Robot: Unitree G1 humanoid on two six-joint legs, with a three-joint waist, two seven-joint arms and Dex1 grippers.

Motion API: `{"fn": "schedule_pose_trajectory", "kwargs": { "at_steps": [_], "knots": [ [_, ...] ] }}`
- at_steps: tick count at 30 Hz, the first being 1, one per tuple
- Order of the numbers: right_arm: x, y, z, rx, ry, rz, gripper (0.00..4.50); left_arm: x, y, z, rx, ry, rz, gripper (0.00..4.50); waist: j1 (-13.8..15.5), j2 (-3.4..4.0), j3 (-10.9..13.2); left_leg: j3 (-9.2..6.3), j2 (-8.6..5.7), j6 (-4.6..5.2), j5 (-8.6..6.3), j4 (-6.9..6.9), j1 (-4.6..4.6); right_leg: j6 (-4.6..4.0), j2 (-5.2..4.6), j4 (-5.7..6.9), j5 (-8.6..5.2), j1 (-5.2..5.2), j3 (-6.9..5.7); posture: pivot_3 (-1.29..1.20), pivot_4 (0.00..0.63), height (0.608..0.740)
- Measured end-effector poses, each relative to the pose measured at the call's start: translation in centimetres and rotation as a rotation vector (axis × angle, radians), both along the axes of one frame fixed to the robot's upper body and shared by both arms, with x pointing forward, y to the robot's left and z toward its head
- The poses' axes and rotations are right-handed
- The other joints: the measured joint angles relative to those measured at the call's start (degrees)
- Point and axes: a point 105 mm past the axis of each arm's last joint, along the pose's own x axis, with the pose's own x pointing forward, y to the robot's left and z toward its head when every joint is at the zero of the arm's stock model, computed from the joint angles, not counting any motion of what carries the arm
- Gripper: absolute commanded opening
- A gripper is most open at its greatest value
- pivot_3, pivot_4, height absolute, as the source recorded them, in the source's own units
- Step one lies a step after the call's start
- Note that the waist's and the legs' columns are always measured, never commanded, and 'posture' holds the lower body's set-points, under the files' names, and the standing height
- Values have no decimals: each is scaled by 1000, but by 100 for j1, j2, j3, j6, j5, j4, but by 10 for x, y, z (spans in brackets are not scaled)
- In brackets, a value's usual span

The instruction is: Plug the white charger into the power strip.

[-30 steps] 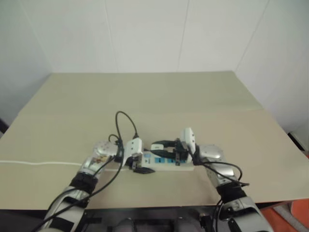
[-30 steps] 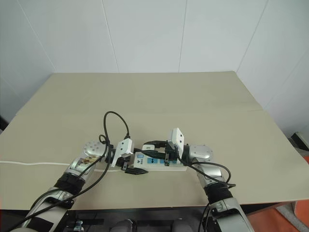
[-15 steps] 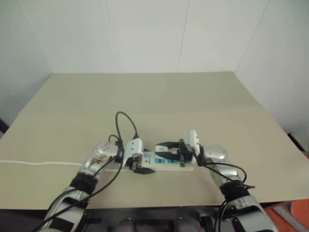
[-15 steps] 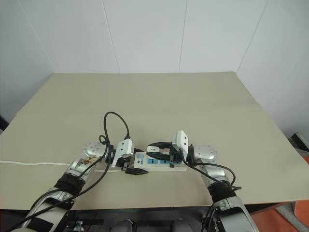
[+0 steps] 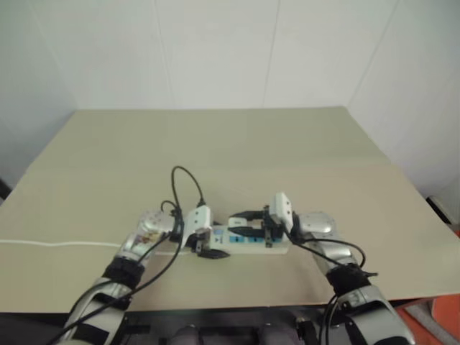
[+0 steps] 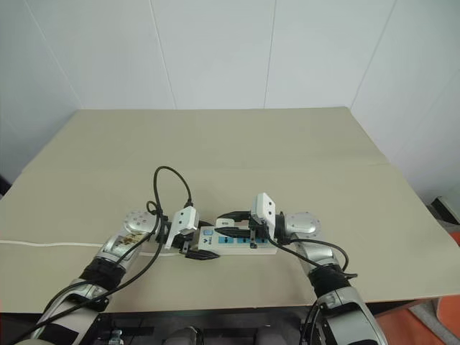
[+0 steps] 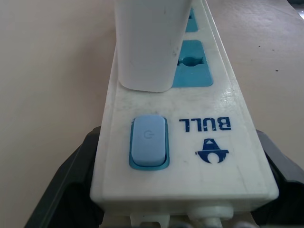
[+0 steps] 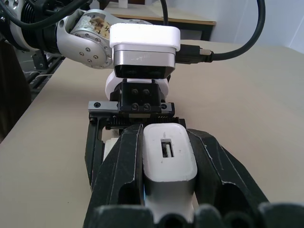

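While the left gripper [image 6: 192, 251] clamps the power strip [image 6: 241, 245] near the tabletop's [image 6: 237, 144] front edge, the right gripper [image 6: 233, 223] pinches the white charger [image 8: 168, 161]; open tabletop lies behind.

Beige table [image 6: 237, 144] — power strip [image 6: 233, 244] on it.

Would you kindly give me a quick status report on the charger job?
Right tool shut on white charger. Left tool clamps power strip at switch end. Charger stands on the strip's first socket by the switch. Nothing in the way.
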Motion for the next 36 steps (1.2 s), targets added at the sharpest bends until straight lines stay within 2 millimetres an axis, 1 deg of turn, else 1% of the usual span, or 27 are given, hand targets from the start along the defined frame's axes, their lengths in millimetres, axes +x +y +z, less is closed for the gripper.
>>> {"fn": "schedule_pose_trajectory", "kwargs": {
  "at_steps": [16, 36],
  "knots": [
    [7, 6, -1, -10, 66, 7, 1201, 1, 5, -1, 5, 4, 19, 3333, -38, -10, -10, -2, 4, 0, 0, -2, 25, 4, 12, 5, -3, 10, 13, 0, 150, 740],
    [6, 3, -3, 15, 80, -8, 1201, 1, 5, -1, 3, 4, 19, 3333, -34, -10, -10, -2, 5, 0, 0, -5, 25, 4, 14, 2, -4, 9, 16, 0, 150, 740]
  ]
}}
